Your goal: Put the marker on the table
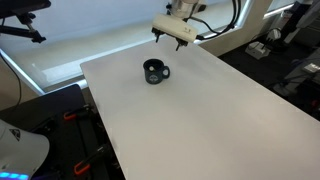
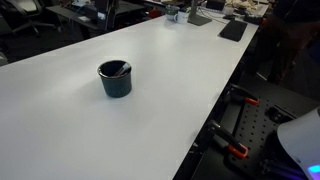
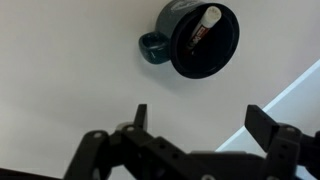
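A dark round mug (image 1: 155, 72) stands on the white table (image 1: 200, 120); it also shows in the other exterior view (image 2: 115, 78) and in the wrist view (image 3: 200, 38). The marker (image 3: 201, 29), white with a red and dark label, lies inside the mug, leaning against its wall. A thin sliver of it shows at the mug's rim in an exterior view (image 2: 117, 70). My gripper (image 1: 172, 38) hangs above the far edge of the table, apart from the mug. In the wrist view its jaws (image 3: 195, 120) are wide open and empty, with bare table between them.
The table's edge (image 3: 290, 95) runs close to one fingertip in the wrist view. Chairs, cables and dark equipment (image 1: 285, 45) stand beyond the table. Red-handled clamps and a stand (image 2: 240, 120) sit beside the table's long edge.
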`<state>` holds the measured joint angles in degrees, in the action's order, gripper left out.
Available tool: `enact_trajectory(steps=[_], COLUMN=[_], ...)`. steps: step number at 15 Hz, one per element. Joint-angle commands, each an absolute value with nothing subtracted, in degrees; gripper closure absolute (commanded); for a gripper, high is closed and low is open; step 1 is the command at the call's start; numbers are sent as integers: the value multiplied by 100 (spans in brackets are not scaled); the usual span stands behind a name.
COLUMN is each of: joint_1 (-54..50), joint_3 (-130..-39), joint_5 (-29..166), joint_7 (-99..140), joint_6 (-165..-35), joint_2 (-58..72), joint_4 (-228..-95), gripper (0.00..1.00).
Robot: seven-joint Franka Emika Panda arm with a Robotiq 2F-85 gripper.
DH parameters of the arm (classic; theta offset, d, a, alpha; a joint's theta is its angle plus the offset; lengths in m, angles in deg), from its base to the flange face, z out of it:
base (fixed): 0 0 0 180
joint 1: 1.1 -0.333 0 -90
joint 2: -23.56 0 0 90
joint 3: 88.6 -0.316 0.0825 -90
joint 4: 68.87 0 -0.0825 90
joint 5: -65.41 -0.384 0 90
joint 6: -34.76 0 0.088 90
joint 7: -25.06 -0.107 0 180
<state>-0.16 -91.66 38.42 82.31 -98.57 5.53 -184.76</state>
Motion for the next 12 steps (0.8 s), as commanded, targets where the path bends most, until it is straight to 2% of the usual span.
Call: enact_trajectory(steps=[1, 12], joint_1=[35, 145], joint_3=[-9413, -9619], joint_5=[4276, 4545], joint_7=[8089, 7999], joint_6=[-9435, -9492], joint_2=[96, -187], joint_4=[-17935, -17880], gripper=[0, 0])
